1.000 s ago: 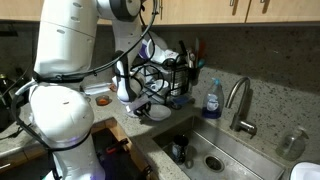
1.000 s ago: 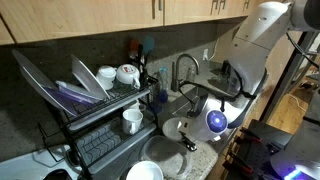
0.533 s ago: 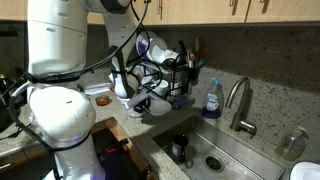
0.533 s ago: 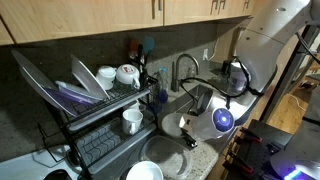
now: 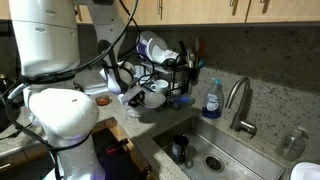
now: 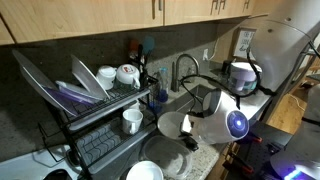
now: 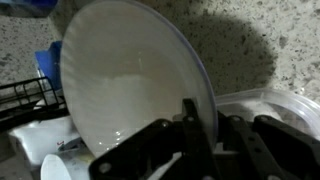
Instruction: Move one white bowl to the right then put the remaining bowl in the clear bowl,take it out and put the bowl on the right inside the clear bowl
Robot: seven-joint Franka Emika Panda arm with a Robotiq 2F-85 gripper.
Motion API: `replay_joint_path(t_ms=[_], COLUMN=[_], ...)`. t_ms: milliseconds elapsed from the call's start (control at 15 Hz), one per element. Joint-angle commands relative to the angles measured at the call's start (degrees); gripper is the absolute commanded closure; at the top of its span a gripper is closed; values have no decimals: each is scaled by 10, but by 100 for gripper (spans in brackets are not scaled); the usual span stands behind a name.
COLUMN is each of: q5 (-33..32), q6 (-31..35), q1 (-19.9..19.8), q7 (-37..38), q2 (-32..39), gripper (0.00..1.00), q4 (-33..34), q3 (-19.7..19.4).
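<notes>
claw [image 7: 204, 118] clamped on rim of white bowl [image 7: 130, 85], bowl tilted on edge, near dish rack [image 7: 22, 100].

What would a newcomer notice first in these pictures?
The white bowl fills the wrist view, tilted, with the end effector shut on its rim. In an exterior view the large white robot arm towers at the left; a loaded dish rack stands beside the sink.

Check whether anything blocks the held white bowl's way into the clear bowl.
Nothing visible does. The fingers pinch the white bowl by its rim, holding it tilted, and the clear bowl sits close by with only open space between.
</notes>
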Motion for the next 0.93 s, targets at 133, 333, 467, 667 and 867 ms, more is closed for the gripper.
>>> replay_joint_path(t_ms=[133, 333, 467, 667, 867], q5=[18, 20, 15, 9, 8], q6=[-1, 6, 15, 24, 32], q1=[44, 62, 70, 81, 85], q7=[-1, -7, -6, -3, -9], q2=[-65, -66, -59, -47, -32], gripper=[97, 97, 97, 97, 97], q4=[-32, -28, -23, -16, -8], q3=[17, 25, 29, 33, 35])
